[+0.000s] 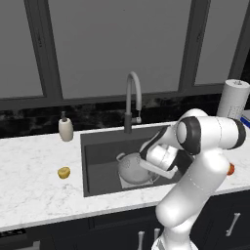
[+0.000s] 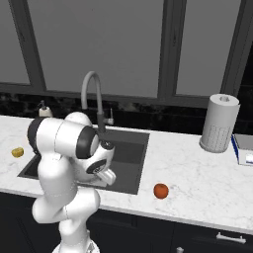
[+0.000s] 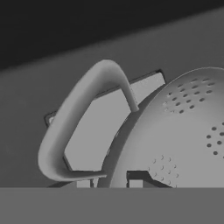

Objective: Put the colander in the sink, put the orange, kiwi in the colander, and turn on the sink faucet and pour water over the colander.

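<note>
One colander (image 1: 133, 167) in one sink (image 1: 100, 151) — one loop handle (image 3: 74, 131) seen up close. One sink faucet (image 1: 133, 100) at 12 o'clock of the basin. One kiwi (image 1: 64, 172) at 9 o'clock, one orange (image 2: 160, 190) at 3 o'clock. One soap bottle (image 1: 65, 128), one paper towel roll (image 2: 219, 123) — one blue-edged box (image 2: 244, 148) beside it.

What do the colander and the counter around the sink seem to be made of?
Colander: likely metal with a matte silver-grey finish; thin perforated wall and a slim loop handle. Counter: looks like polished marble or similar stone, white with grey veining. Both are rendered, so neither is certain.
</note>
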